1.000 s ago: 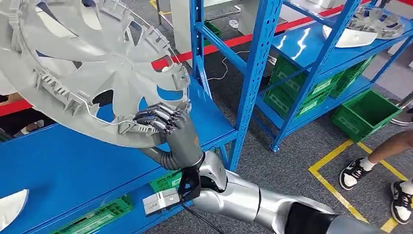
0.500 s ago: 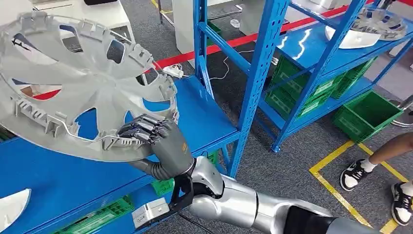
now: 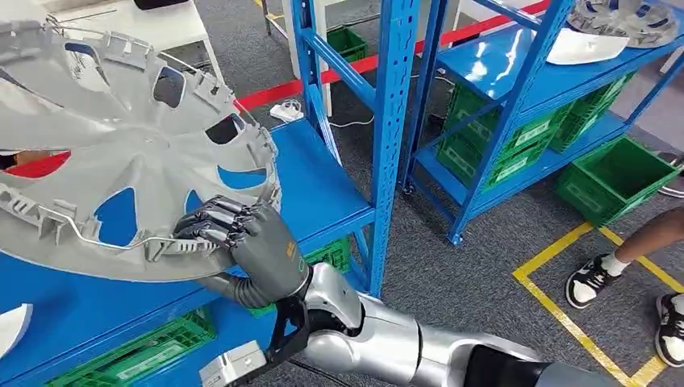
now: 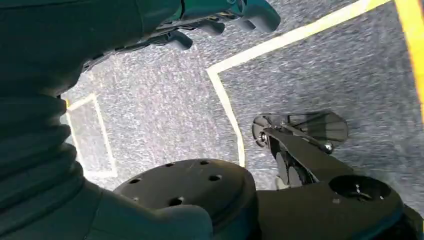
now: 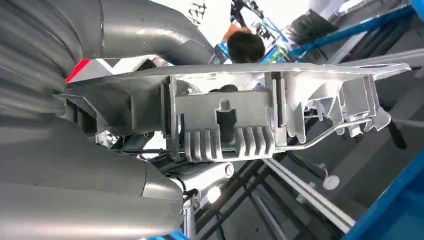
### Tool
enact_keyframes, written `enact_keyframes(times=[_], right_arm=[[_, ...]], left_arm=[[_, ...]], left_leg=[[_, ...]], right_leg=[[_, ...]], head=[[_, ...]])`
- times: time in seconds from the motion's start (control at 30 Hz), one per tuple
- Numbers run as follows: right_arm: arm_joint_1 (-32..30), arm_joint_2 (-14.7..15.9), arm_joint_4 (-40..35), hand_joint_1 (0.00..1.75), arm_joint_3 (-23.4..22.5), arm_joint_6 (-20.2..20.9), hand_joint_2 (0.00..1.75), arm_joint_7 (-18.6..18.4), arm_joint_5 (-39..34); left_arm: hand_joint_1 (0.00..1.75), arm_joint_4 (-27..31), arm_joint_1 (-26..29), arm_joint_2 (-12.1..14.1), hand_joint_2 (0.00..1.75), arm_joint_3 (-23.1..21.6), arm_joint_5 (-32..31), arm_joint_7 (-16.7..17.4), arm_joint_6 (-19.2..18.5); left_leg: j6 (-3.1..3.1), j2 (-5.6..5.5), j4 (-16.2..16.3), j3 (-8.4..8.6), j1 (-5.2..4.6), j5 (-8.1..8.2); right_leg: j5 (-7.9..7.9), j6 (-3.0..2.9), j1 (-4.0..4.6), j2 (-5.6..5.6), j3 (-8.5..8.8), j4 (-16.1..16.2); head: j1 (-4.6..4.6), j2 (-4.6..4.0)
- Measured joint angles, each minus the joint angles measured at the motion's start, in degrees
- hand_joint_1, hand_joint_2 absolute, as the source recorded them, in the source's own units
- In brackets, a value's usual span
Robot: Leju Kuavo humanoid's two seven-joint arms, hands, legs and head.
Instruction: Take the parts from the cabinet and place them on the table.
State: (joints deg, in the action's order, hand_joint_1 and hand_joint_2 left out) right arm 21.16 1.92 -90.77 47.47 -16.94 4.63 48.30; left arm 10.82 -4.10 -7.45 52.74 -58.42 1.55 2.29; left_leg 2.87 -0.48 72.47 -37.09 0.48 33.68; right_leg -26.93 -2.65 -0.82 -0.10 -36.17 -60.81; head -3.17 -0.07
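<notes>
A large grey wheel cover, inner side up with clips and a wire ring, hangs tilted over the blue cabinet shelf. My right hand grips its near rim, fingers curled over the edge. In the right wrist view the rim's clip block sits in my right hand, with the thumb on one face. My left hand hangs over grey floor, fingers loosely apart and holding nothing.
A blue rack upright stands just right of the cover. A second rack behind carries another wheel cover and a white part. Green crates sit low. A person's feet stand by yellow floor tape. A white table stands behind the cabinet.
The whole view has swung, so the racks sit further left in the picture. My right hand keeps its grip; the cover now lies lower and flatter over the shelf.
</notes>
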Motion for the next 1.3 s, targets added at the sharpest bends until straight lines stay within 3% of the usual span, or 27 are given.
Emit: enact_keyframes(times=[0.07,0.1,0.2,0.27,0.3,0.33,0.4,0.43,0.47,0.5,0.57,0.6,0.63,0.67,0.77,0.8,0.83,0.9,0.93,0.97,1.0,1.07,1.1,1.13,1.17,1.27,1.3], right_arm=[[-0.2,0.0,-0.3,1.75,0.0,0.2,1.75,0.0,0.2],[-0.2,0.0,-0.5,1.75,0.0,0.3,1.75,0.1,0.2],[-0.2,-0.1,-0.7,1.75,0.0,0.3,1.75,0.4,0.3],[-0.2,-0.1,-0.7,1.75,0.0,0.4,1.75,0.5,0.3],[-0.3,0.0,-0.8,1.75,0.0,0.4,1.75,0.5,0.2],[-0.2,0.0,-0.8,1.75,0.0,0.4,1.75,0.5,0.1],[-0.3,0.1,-0.8,1.75,0.0,0.3,1.75,0.6,-0.3],[-0.5,0.2,-0.8,1.75,0.0,0.3,1.75,0.6,-0.5],[-0.7,0.3,-0.8,1.75,0.0,0.3,1.75,0.5,-0.5],[-0.9,0.4,-0.8,1.75,0.0,0.3,1.75,0.5,-0.5],[-1.2,0.4,-0.8,1.75,0.0,0.3,1.75,0.5,-0.4],[-1.2,0.4,-0.8,1.75,0.0,0.3,1.75,0.5,-0.3],[-1.2,0.4,-0.8,1.75,0.0,0.3,1.75,0.5,-0.3],[-1.5,0.4,-0.8,1.75,0.0,0.3,1.75,0.5,-0.1],[-1.6,0.4,-0.8,1.75,-0.3,0.1,1.75,0.5,0.2],[-1.6,0.4,-0.8,1.75,-0.4,0.1,1.75,0.5,0.2],[-1.7,0.4,-0.8,1.75,-0.5,0.0,1.75,0.5,0.2],[-2.0,0.4,-0.8,1.75,-0.8,0.0,1.75,0.4,0.2],[-2.2,0.4,-0.7,1.75,-0.9,0.0,1.75,0.4,0.2],[-2.4,0.4,-0.7,1.75,-0.9,0.0,1.75,0.4,0.2],[-2.5,0.4,-0.6,1.75,-0.9,0.0,1.75,0.5,0.2],[-2.8,0.4,-0.6,1.75,-0.9,0.0,1.75,0.4,0.2],[-2.9,0.4,-0.6,1.75,-0.9,0.1,1.75,0.4,0.3],[-2.9,0.4,-0.6,1.75,-0.9,0.2,1.75,0.4,0.4],[-2.9,0.3,-0.6,1.75,-0.9,0.3,1.75,0.3,0.5],[-3.0,0.3,-0.6,1.75,-0.9,0.5,1.75,0.4,0.8],[-3.0,0.4,-0.6,1.75,-1.0,0.5,1.75,0.4,0.8]], left_arm=[[0.00,0.0,0.1,0.0,1.75,0.0,-0.2,0.1,0.0],[0.00,0.1,0.0,0.0,1.75,0.0,-0.3,0.1,0.0],[0.00,0.1,0.0,0.0,1.75,0.0,-0.4,0.1,0.0],[0.00,0.1,0.1,-0.2,1.75,0.0,-0.4,0.1,-0.1],[0.00,0.1,0.1,-0.2,1.75,0.0,-0.5,0.1,-0.1],[0.00,0.1,0.1,-0.1,1.75,0.0,-0.6,0.1,-0.2],[0.00,0.2,0.1,-0.1,1.75,0.0,-0.7,0.1,-0.2],[0.00,0.2,0.1,-0.1,1.75,0.0,-0.9,0.1,-0.2],[0.00,0.2,0.1,-0.1,1.75,0.0,-1.0,0.1,-0.2],[0.00,0.2,0.1,-0.1,1.75,0.0,-1.1,0.1,-0.2],[0.00,0.2,0.1,-0.2,1.75,0.0,-1.2,-0.1,-0.2],[0.00,0.2,-0.1,-0.2,1.75,0.0,-1.3,-0.2,-0.1],[0.00,0.2,-0.1,-0.2,1.75,0.0,-1.4,-0.2,-0.1],[0.00,0.2,0.0,-0.2,1.75,0.0,-1.8,-0.2,0.0],[0.00,0.2,0.2,0.0,1.75,0.0,-2.6,-0.2,0.0],[0.00,0.3,0.1,0.2,1.75,0.0,-2.8,-0.2,0.0],[0.00,0.3,0.2,0.2,1.75,0.0,-2.9,-0.2,0.0],[0.00,0.3,0.2,0.4,1.75,0.0,-3.0,-0.1,-0.1],[0.00,0.3,0.1,0.5,1.75,0.0,-3.1,-0.1,-0.2],[0.00,0.4,0.1,0.5,1.75,0.0,-3.1,-0.1,-0.5],[0.00,0.4,0.1,0.5,1.75,0.0,-3.2,-0.1,-0.8],[0.00,0.4,0.1,0.7,1.75,0.0,-3.3,-0.1,-1.2],[0.00,0.4,0.0,0.8,1.75,0.0,-3.3,-0.1,-1.2],[0.00,0.5,0.0,0.8,1.75,0.0,-3.3,-0.1,-1.2],[0.00,0.5,-0.1,0.8,1.75,0.0,-3.3,-0.4,-1.2],[0.00,0.4,-0.1,0.8,1.75,0.0,-2.9,-0.7,-1.2],[0.00,0.4,0.0,0.7,1.75,0.0,-2.9,-0.8,-1.2]], left_leg=[[-0.70,-0.01,-10.1,6.64,-0.12,-3.35],[-0.98,0.01,-14.0,8.50,-0.28,-1.82],[-1.51,-0.11,-14.1,7.87,-1.04,-3.20],[-2.63,0.19,-14.8,7.50,-0.47,-4.47],[-3.03,0.49,-14.9,7.16,-0.41,-5.02],[-3.49,0.56,-14.9,6.38,-0.38,-5.58],[-3.68,0.59,-14.7,4.93,-0.47,-6.65],[-3.74,0.67,-14.5,3.94,-0.53,-7.31],[-3.69,0.68,-14.3,3.05,-0.55,-7.82],[-3.57,0.67,-14.0,2.05,-0.55,-8.36],[-3.25,0.65,-13.3,0.33,-0.53,-9.13],[-3.02,0.63,-12.8,-0.25,-0.51,-9.47],[-2.61,0.61,-12.6,-0.76,-0.70,-9.88],[-2.23,0.58,-12.8,-0.49,-0.60,-10.16],[-1.00,0.49,-13.3,-0.89,-0.64,-11.71],[-0.75,0.37,-12.8,-1.33,-0.36,-10.68],[-0.45,0.36,-11.2,-2.09,-0.41,-7.53],[0.21,0.38,-3.7,-3.89,-0.15,-0.67],[0.39,0.37,-0.1,-4.54,-0.14,1.06],[0.56,0.37,3.3,-4.60,-0.13,1.52],[0.59,0.38,3.7,-3.66,-0.11,0.12],[0.44,0.39,-1.4,1.15,-0.05,-3.68],[0.21,0.37,-7.8,5.94,-0.03,-4.57],[-0.02,0.27,-11.9,8.52,-0.07,-2.85],[-0.78,0.08,-15.2,10.72,-0.54,-1.64],[-2.11,0.06,-14.8,9.32,-0.86,-2.71],[-2.88,0.49,-15.3,8.70,-0.23,-3.77]], right_leg=[[0.73,0.28,0.05,0.14,-0.77,-0.1],[1.13,0.55,-0.01,0.11,-0.95,0.0],[2.40,1.87,-0.17,-0.02,-1.07,0.5],[2.84,2.59,0.12,0.05,-1.37,0.8],[1.18,2.73,-0.07,0.17,-1.86,-0.1],[-2.17,2.82,-0.06,0.15,-2.90,-2.8],[-7.76,3.10,-0.06,0.14,-4.87,-10.2],[-9.25,3.22,-0.04,0.15,-5.62,-14.2],[-8.72,3.23,-0.03,0.15,-5.40,-15.8],[-6.88,3.14,-0.02,0.15,-3.89,-14.7],[-3.27,2.79,-0.02,0.14,2.16,-6.7],[-3.92,2.52,0.01,0.12,5.46,-1.9],[-6.09,2.25,0.28,0.12,6.88,1.2],[-4.74,2.02,0.62,0.17,6.37,0.3],[-3.79,0.81,0.48,0.15,5.38,1.1],[-3.05,0.41,0.19,-0.03,4.81,1.2],[-2.35,-0.07,0.09,0.00,3.91,1.3],[-1.05,-0.25,0.09,-0.02,2.34,1.3],[-0.49,-0.23,0.12,-0.03,1.82,1.2],[0.36,-0.11,0.12,-0.03,0.77,1.2],[1.00,0.00,0.12,-0.04,-0.08,1.1],[2.13,0.28,0.11,-0.06,-1.51,1.1],[2.84,0.53,0.11,-0.05,-2.14,1.0],[3.21,0.78,0.14,-0.04,-2.28,1.0],[3.80,1.26,0.25,-0.03,-2.47,1.0],[5.51,2.38,0.06,-0.11,-2.33,1.8],[5.18,2.75,0.09,-0.01,-2.76,1.5]], head=[[0.00,0.00],[-0.02,0.00],[-0.02,0.00],[0.02,0.00],[-0.06,0.00],[-0.17,0.00],[-0.20,0.00],[-0.22,0.00],[-0.28,0.00],[-0.26,0.00],[-0.35,0.00],[-0.37,0.00],[-0.37,0.00],[-0.37,0.00],[-0.44,0.00],[-0.44,0.00],[-0.26,0.00],[-0.20,0.00],[-0.15,0.00],[-0.15,0.00],[-0.20,0.00],[-0.17,0.00],[-0.18,0.00],[-0.20,0.00],[-0.28,0.00],[0.00,0.00],[0.18,0.00]])
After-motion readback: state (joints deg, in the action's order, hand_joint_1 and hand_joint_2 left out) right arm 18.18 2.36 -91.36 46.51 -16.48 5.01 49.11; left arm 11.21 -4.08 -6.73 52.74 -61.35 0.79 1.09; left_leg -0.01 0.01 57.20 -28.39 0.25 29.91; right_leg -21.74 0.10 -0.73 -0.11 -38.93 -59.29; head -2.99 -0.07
